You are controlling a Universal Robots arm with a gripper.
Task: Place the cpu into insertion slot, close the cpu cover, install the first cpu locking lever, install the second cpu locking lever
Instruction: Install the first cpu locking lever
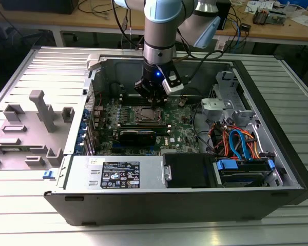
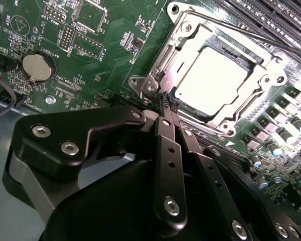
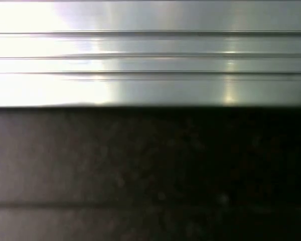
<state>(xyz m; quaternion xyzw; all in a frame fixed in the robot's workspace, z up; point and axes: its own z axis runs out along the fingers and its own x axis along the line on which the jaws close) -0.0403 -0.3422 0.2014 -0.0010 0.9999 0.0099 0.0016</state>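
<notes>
Computer case (image 1: 143, 202): lies open across the centre and right of the exterior view, on the desk (image 1: 20, 215).
Motherboard (image 1: 182, 134): inside the case, centre of the frame.
Insertion slot (image 1: 145, 115): on the motherboard, upper centre; in the second wrist view, upper right.
Cpu (image 2: 211, 80): in the slot, inside the window of the cpu cover (image 2: 183, 37).
Claw (image 1: 155, 101): directly above the slot; in the second wrist view its tips (image 2: 169, 104) meet at the cover's corner.
Drive bay (image 1: 244, 169): lower right of the case.
Fixture blocks (image 1: 38, 115): on the desk, left of the case.
</notes>
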